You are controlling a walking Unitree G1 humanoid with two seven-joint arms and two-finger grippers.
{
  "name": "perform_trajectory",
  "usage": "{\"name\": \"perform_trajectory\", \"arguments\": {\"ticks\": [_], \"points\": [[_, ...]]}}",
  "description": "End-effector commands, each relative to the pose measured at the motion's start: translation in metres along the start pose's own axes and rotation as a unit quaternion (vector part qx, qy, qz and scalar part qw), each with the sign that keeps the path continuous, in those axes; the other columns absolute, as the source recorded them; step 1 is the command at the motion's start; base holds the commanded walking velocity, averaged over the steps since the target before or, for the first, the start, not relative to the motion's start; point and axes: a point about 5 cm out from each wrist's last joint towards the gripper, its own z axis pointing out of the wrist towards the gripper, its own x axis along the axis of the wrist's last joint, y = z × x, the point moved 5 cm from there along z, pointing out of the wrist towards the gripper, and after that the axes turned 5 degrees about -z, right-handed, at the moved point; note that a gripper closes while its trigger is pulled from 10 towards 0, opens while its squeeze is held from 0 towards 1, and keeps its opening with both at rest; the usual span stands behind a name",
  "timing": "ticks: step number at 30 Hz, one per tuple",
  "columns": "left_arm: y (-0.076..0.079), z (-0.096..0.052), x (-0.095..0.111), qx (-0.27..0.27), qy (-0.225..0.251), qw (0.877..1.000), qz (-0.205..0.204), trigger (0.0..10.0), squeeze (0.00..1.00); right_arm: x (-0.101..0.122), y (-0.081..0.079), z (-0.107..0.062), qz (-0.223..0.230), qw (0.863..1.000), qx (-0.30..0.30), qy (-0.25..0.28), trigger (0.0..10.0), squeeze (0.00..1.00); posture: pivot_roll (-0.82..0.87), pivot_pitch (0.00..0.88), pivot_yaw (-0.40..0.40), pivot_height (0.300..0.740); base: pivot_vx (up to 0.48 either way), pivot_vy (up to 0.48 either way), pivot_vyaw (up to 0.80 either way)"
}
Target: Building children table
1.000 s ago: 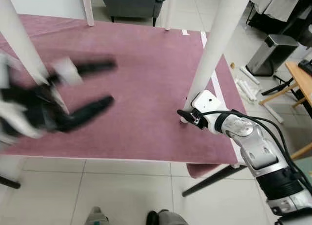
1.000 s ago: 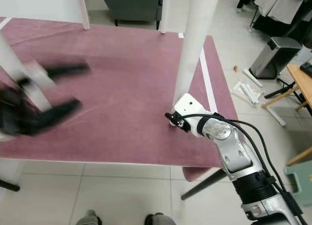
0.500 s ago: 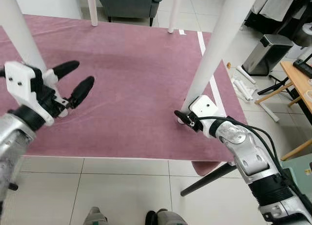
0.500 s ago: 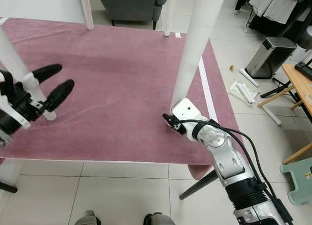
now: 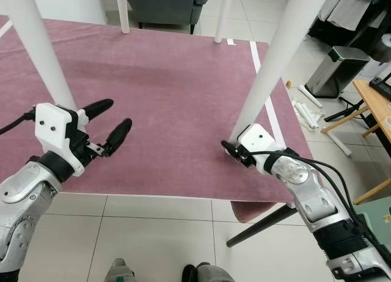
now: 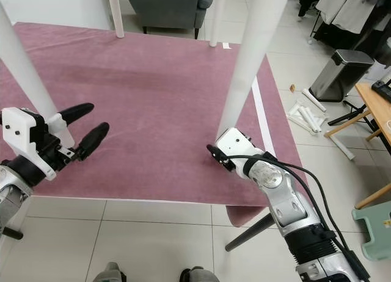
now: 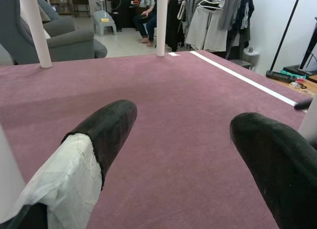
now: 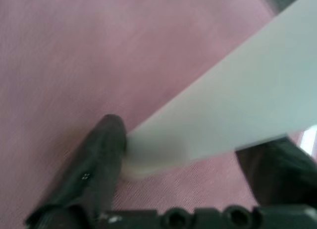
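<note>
A small table lies upside down, its maroon top facing up and white legs standing on it. My right gripper is shut on the foot of the near right leg; the right wrist view shows a black finger pressed against this leg. Close beside the near left leg, over the front left part of the top, my left gripper is open. Nothing sits between its fingers. Two more legs stand at the far edge.
A grey armchair stands behind the table. To the right are a silver bin, white rods on the floor and wooden furniture. A dark bar sticks out under the front right corner. A person sits far off.
My left arm, blurred and swinging a second ago, has come down beside the near left leg and steadied with its fingers still open. The right gripper has stayed at the near right leg's foot.
</note>
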Motion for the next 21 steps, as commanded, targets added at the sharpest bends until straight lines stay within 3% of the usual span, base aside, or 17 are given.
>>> {"name": "perform_trajectory", "arguments": {"ticks": [1,7,8,12,14,17,19,21], "points": [[-0.004,-0.003,-0.006,0.022,-0.008,1.0,0.003,10.0,0.0,-0.01,-0.017,-0.003,-0.011,0.999,0.046,-0.009,10.0,1.0,0.16,0.146,-0.055,0.74,0.0,0.0,0.0],[-0.005,-0.005,-0.011,0.028,-0.014,1.0,0.005,10.0,0.0,-0.008,-0.025,-0.012,-0.015,0.993,0.117,0.006,10.0,1.0,0.16,0.145,-0.059,0.74,0.0,0.0,0.0],[-0.006,-0.007,-0.011,0.029,-0.015,0.999,0.005,10.0,0.0,-0.002,-0.027,-0.02,0.002,0.989,0.145,0.022,10.0,0.0,0.16,0.145,-0.06,0.74,0.0,0.0,0.0],[-0.007,-0.012,-0.008,0.03,-0.014,0.999,0.01,10.0,0.0,0.015,-0.026,-0.037,0.045,0.979,0.187,0.072,10.0,0.0,0.16,0.148,-0.061,0.74,0.0,0.0,0.0],[-0.007,-0.012,-0.008,0.03,-0.014,0.999,0.01,10.0,0.0,0.015,-0.026,-0.037,0.045,0.979,0.187,0.072,10.0,0.0,0.16,0.148,-0.061,0.74,0.0,0.0,0.0],[-0.003,-0.02,-0.005,0.025,-0.039,0.997,0.068,10.0,0.0,0.038,-0.009,-0.056,0.123,0.966,0.185,0.133,10.0,0.0,0.16,0.149,-0.064,0.74,0.0,0.0,0.0],[-0.003,-0.02,-0.005,0.025,-0.039,0.997,0.068,10.0,0.0,0.038,-0.009,-0.056,0.123,0.966,0.185,0.133,10.0,0.0,0.16,0.149,-0.064,0.74,0.0,0.0,0.0],[0.006,-0.023,-0.003,0.013,-0.047,0.995,0.084,10.0,0.0,0.045,-0.01,-0.069,0.14,0.958,0.2,0.151,10.0,0.0,0.17,0.153,-0.065,0.74,0.0,0.0,0.0]]}}
